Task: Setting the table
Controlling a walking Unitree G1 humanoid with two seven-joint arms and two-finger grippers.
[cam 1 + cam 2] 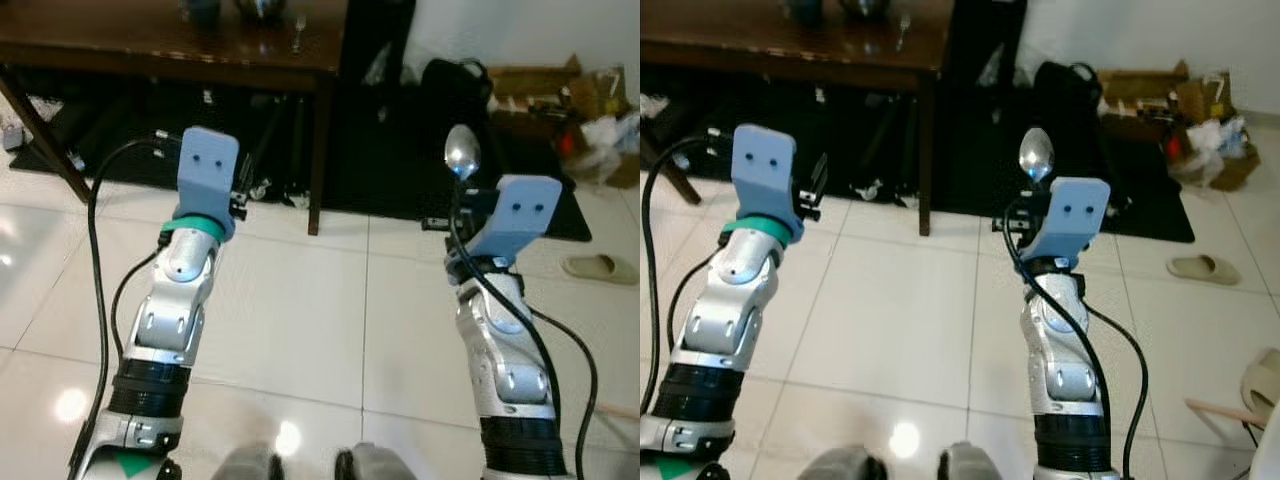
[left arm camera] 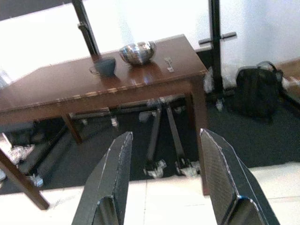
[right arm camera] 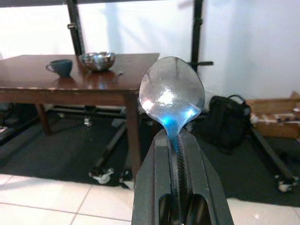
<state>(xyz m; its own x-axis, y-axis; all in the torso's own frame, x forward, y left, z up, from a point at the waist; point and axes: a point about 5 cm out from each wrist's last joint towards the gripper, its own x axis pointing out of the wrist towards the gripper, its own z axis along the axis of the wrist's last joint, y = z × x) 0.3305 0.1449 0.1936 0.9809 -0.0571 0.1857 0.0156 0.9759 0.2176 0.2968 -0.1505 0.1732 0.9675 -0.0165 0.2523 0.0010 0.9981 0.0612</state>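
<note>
We note right end effector (image 3: 177,154) clamped on spoon (image 3: 172,92), bowl end upright, raised over tiled floor (image 1: 300,310), left end effector (image 2: 164,183) spread wide and empty, wooden bench (image 2: 70,89) ahead bearing metal bowl (image 2: 137,52), blue cup (image 2: 104,66), fork (image 2: 168,63)

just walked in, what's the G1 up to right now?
Setting the table, mid-approach. The right pincer is shut on a spoon, held bowl-end up in front of the robot. The left pincer is open and holds nothing, raised beside it. The robot stands on the tiled floor short of the brown table, which already carries a blue cup, a metal bowl and a small utensil near its corner. The spoon is not yet placed.
</note>
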